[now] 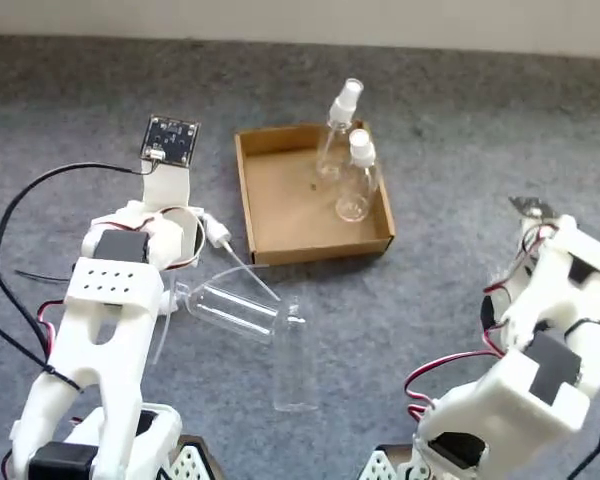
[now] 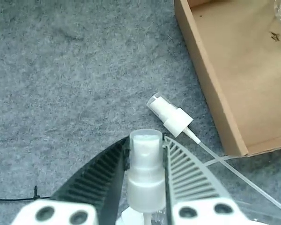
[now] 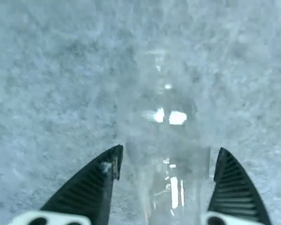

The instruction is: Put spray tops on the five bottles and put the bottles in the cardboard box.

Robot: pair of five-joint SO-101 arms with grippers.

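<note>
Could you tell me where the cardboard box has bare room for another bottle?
The cardboard box floor is bare between its left wall and the two capped bottles; its far right corner is crowded by them.

High camera looking down over grey carpeted counter [image 1: 460,260]. Wrist cameras sitting close behind left tool [image 2: 145,139], right tool [image 3: 169,151], facing counter. High, left wrist views sharing brown cardboard box [image 1: 242,190] [image 2: 218,89].
</note>
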